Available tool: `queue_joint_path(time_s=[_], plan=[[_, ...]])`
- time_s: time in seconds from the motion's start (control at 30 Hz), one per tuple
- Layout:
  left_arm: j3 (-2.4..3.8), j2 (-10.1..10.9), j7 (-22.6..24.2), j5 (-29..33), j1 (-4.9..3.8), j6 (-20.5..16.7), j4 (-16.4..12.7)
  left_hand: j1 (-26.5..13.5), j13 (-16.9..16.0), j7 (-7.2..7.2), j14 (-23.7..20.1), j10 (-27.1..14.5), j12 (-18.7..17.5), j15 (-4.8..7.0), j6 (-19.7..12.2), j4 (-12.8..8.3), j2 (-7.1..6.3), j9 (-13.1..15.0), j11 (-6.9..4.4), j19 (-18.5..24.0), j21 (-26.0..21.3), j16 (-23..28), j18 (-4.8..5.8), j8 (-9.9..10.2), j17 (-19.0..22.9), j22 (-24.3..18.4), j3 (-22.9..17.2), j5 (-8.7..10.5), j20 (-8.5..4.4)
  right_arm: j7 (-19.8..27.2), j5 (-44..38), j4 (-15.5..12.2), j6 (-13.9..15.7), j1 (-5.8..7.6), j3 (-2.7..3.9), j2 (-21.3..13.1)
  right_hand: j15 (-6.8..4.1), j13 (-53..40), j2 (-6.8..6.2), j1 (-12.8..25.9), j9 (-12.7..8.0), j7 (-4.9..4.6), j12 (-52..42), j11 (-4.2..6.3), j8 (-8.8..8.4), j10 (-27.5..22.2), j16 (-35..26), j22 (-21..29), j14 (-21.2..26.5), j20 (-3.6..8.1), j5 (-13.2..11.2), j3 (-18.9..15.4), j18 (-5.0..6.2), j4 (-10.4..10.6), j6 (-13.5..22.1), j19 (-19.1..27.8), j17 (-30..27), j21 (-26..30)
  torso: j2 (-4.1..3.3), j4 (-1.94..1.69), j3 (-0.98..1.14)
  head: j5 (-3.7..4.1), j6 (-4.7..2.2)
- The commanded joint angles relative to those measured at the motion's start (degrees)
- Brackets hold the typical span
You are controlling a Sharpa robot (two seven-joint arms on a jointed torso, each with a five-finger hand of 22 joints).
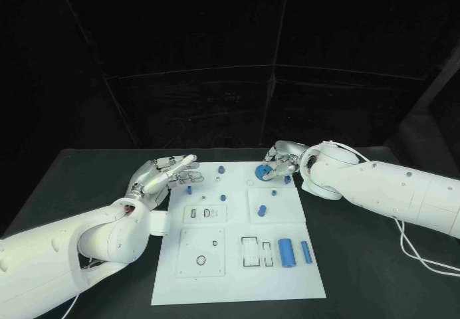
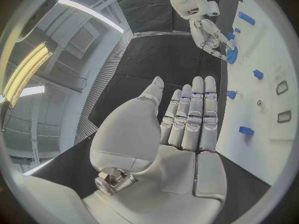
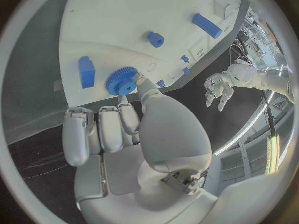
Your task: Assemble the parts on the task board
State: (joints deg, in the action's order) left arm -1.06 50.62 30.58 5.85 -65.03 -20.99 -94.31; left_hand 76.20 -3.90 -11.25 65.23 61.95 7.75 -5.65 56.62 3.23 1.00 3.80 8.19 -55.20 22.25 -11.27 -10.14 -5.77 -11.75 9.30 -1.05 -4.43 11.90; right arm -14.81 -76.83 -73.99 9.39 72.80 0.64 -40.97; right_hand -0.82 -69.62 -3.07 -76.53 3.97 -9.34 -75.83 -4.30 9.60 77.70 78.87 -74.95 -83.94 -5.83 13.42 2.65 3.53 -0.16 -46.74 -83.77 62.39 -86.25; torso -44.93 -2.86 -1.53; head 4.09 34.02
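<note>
The right hand [image 1: 281,161] seems to pinch a blue gear [image 3: 121,80] at the board's [image 1: 288,286] far edge; the left hand [image 1: 165,174] is open.

No readable text, label or number anywhere
</note>
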Motion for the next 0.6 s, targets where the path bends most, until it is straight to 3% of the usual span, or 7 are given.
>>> queue_joint_path(time_s=[0.03,0.53,0.6], plan=[[0.02,-0.06,0.18,-0.52,-0.08,1.01,0.01,-0.08,0.04,0.11,0.47,0.15,0.05,-0.02,0.42,-0.44,0.58,-0.02,0.09,-0.42,-0.14,0.32,-0.37,0.33,-0.05,-0.05,0.04,0.36,0.07,-0.93,-1.15,0.1,-1.46,0.11,0.05,0.07,0.32,-0.15,0.23,-0.57,0.09,-0.12,-0.42,0.1,0.32,0.17,0.29,-1.73,-1.76,0.27,-0.2,0.45,-0.88,0.05,0.03,-0.51,0.05,0.29,-0.01,-0.03,-0.01,-0.01,0.08],[0.02,-0.13,0.14,-0.52,-0.08,1.06,0.18,-0.08,0.1,0.05,0.5,0.01,-0.14,-0.03,0.36,-0.52,0.57,-0.05,0.14,-0.44,-0.17,0.4,-0.36,0.45,-0.1,-0.08,0.06,0.36,0.06,-1.25,-1.24,0.32,-1.6,0.11,0.05,0.24,0.17,-0.68,1.56,-1.22,0.2,0.06,-0.67,0.28,1.44,0.35,0.41,-1.63,-1.73,0.41,0.13,1.81,-0.88,-0.31,-1.02,-0.66,-0.03,0.42,0.0,-0.02,0.0,0.09,0.3],[0.02,-0.15,0.13,-0.52,-0.08,1.08,0.21,-0.08,0.1,0.05,0.5,0.01,-0.14,-0.03,0.36,-0.52,0.57,-0.05,0.14,-0.44,-0.17,0.4,-0.36,0.45,-0.1,-0.08,0.06,0.36,0.06,-1.09,-1.42,0.33,-1.15,0.11,0.05,0.32,0.02,-1.61,2.38,-1.99,0.38,0.25,-1.29,0.46,2.38,0.89,0.46,-1.62,-1.72,0.54,-1.45,3.01,-0.88,-0.87,-2.5,-0.73,-0.06,0.47,0.0,0.01,-0.02,0.07,0.39]])
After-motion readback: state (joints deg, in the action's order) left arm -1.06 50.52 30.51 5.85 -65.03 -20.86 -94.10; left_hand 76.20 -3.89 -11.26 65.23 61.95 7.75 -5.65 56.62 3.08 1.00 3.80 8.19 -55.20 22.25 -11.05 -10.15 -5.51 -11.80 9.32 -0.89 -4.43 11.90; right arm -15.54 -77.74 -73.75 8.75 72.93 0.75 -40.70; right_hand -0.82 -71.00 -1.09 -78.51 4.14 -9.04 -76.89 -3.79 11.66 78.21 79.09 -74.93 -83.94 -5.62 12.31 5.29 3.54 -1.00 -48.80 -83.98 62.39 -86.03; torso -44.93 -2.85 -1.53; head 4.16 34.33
